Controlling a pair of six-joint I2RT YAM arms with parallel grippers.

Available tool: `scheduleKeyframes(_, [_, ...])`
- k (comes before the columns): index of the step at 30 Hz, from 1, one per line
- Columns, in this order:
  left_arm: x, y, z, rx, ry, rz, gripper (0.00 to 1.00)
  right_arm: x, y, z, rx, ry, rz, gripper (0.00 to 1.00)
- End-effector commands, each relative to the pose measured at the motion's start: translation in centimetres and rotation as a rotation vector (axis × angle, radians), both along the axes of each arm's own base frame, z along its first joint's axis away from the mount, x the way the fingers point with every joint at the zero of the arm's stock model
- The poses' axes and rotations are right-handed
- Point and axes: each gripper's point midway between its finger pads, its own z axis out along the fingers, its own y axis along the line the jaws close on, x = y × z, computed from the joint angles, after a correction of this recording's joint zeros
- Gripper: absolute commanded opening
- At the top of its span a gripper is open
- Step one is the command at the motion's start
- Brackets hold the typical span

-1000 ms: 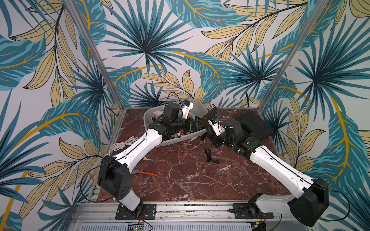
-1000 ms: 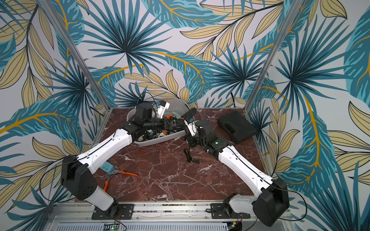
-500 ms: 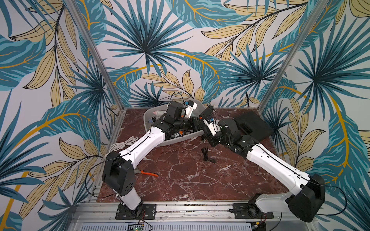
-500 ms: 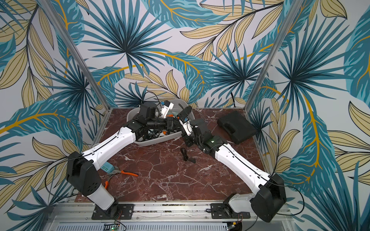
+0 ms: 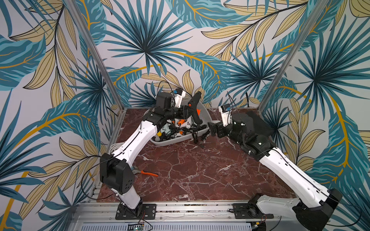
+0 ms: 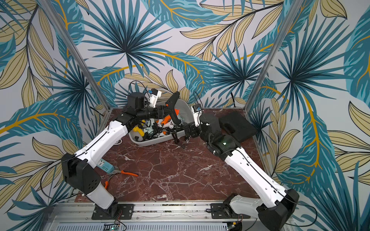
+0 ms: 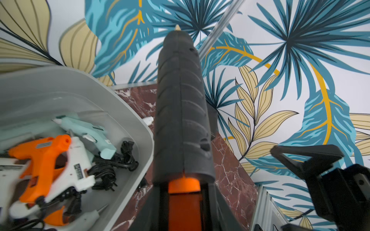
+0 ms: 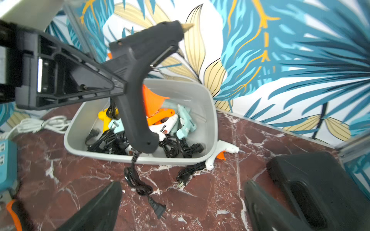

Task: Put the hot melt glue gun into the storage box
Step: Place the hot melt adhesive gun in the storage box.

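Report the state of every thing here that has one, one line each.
Light grey plastic storage box: open-topped, holding several glue guns.
Black hot melt glue gun: lifted, nozzle up, not inside the box.
Left gripper: shut on the black gun.
Right gripper: open, empty.
Black hard case: closed.
White glue gun with orange trigger: lying on the marble table outside the box.

Black hard case [image 6: 237, 127] flat on the red marble tabletop [image 6: 180, 176], far right corner. Near the front left, orange-handled pliers [image 6: 123, 173], metal head just beside a teal power strip [image 6: 104, 165]. Coiled white cable [image 8: 40, 124] at the tabletop's left edge. Palm-leaf wallpaper [image 5: 144, 40] on the walls around.
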Motion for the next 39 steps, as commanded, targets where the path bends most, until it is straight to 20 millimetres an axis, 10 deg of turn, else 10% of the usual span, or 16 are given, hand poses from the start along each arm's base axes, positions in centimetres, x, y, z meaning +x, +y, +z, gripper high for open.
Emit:
scheduleKeyframes(1, [-0.7, 2.0, 6.9, -0.023, -0.180, 0.009, 0.00, -0.7, -3.6, 2.2, 0.081, -0.031, -0.190, 0.99])
scheduleKeyframes(14, [5.6, 12.5, 10.8, 0.234, -0.318, 0.373, 0.00, -1.6, -6.8, 0.8, 0.091, 0.018, -0.361, 1.00])
scheduleKeyframes(28, [10.2, 18.6, -0.4, 0.753, -0.076, 0.627, 0.00, -0.3, -6.2, -1.2, 0.057, 0.086, -0.392, 0.99])
scheduleKeyframes(39, [12.5, 14.5, -8.2, 1.034, -0.027, 0.547, 0.00, 0.1, -6.3, -2.2, 0.065, 0.117, -0.413, 0.99])
